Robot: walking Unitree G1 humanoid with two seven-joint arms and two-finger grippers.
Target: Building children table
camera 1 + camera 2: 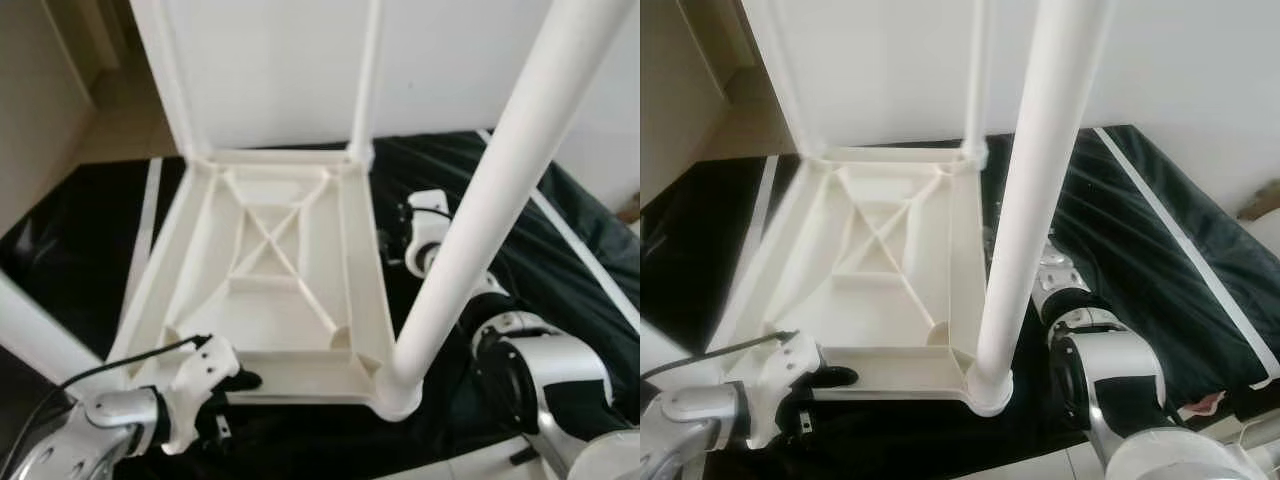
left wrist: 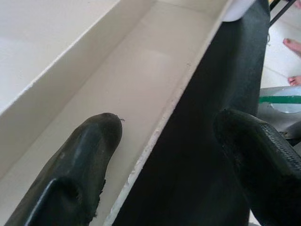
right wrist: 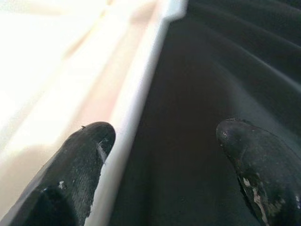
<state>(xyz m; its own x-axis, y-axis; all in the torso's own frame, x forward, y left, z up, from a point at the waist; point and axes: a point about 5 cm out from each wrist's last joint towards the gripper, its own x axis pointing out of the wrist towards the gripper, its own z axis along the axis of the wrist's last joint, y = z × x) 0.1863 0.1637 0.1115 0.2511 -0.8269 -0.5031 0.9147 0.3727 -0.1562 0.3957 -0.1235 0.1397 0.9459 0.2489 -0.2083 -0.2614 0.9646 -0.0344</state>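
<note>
A white plastic children's table [image 1: 270,250] lies upside down on a black cloth [image 1: 560,250], its ribbed underside facing up. Its legs stand upright: the near right leg [image 1: 490,190] rises from its corner socket, and two far legs [image 1: 365,70] rise at the back. My left gripper [image 2: 164,132] is open at the table's near rim [image 2: 155,136], one finger inside the rim and the other over the cloth. My right gripper [image 3: 162,132] is open beside the right side rim [image 3: 136,108], over the cloth. The right wrist [image 1: 428,228] sits behind the near right leg.
White stripes [image 1: 1180,235] run across the black cloth. A white wall stands just behind the table. Pale floor [image 1: 110,120] shows at the far left. A person's bare feet [image 2: 294,44] rest on the floor beyond the cloth in the left wrist view.
</note>
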